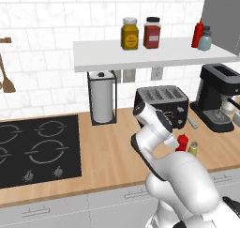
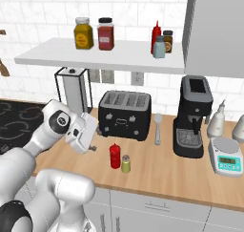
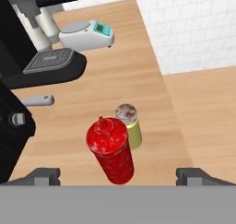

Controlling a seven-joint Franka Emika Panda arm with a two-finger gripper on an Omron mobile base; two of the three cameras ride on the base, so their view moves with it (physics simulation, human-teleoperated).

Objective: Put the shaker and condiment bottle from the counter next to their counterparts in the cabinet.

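The red condiment bottle (image 3: 110,149) stands upright on the wooden counter (image 2: 162,171), in front of the toaster. The squat yellow-green shaker (image 3: 130,126) touches its right side; both also show from the base as the bottle (image 2: 115,156) (image 1: 182,141) and the shaker (image 2: 126,163) (image 1: 193,148). My gripper (image 3: 120,176) (image 2: 93,148) is open just left of the bottle, fingertips spread wide on either side of it, holding nothing. On the white shelf (image 2: 95,54) stand the twin red bottle (image 2: 156,36) (image 1: 198,33) and the grey-blue shaker (image 2: 159,47) (image 1: 205,39).
A black toaster (image 2: 125,114) sits behind the bottle and a coffee machine (image 2: 193,116) to its right, with a scale (image 2: 226,155) beyond. A spoon (image 2: 157,128) lies between them. Two jars (image 1: 130,34) (image 1: 152,32) occupy the shelf's middle. The cooktop (image 1: 37,149) and paper towel holder (image 1: 102,98) lie left.
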